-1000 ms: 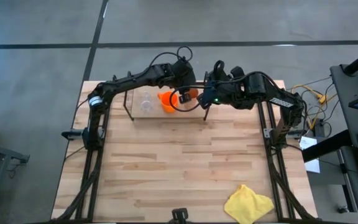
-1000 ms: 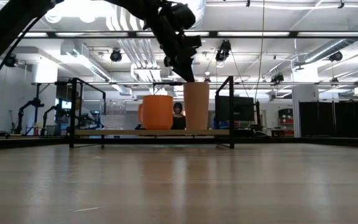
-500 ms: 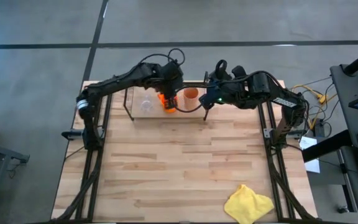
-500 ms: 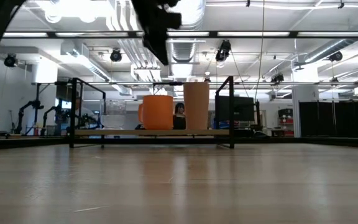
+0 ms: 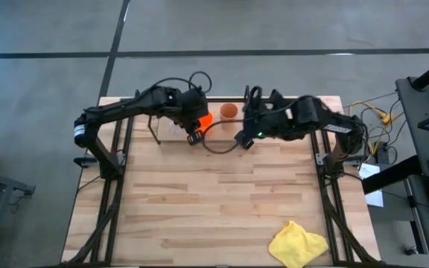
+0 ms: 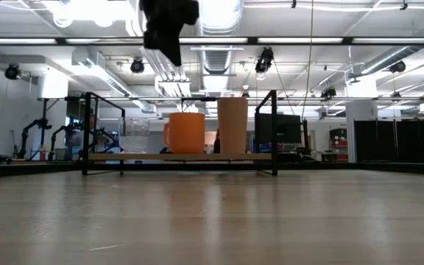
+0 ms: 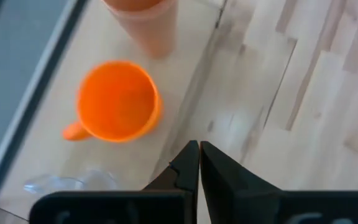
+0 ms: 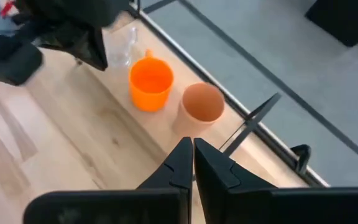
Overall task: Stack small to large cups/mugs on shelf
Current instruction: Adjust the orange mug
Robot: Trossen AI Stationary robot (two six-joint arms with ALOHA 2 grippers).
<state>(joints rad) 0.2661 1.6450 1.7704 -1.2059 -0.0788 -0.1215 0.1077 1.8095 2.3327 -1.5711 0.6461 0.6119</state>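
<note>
On the shelf (image 6: 274, 132), a black frame with a wooden board along the table's far edge, three cups stand in a row on their bases. The clear glass (image 7: 67, 183) is leftmost, the orange mug (image 7: 118, 101) stands in the middle, and the tan tumbler (image 8: 201, 102) is on the right. In the low view the mug (image 6: 186, 132) and tumbler (image 6: 232, 125) stand upright side by side. My left gripper (image 7: 199, 163) is shut and empty, raised above and just in front of the mug. My right gripper (image 8: 192, 155) is shut and empty, hovering in front of the tumbler.
A yellow cloth (image 5: 296, 244) lies crumpled near the table's near right corner. Bare wooden tabletop (image 5: 214, 193) stretches from the shelf to the near edge. The left arm (image 8: 61, 31) reaches over the shelf's left part.
My left gripper has drawn away from the tumbler's rim, rising and swinging toward the table's left and near side, past the mug. My right gripper has shifted slightly toward the near edge. The tumbler and mug have stayed where they were on the shelf.
</note>
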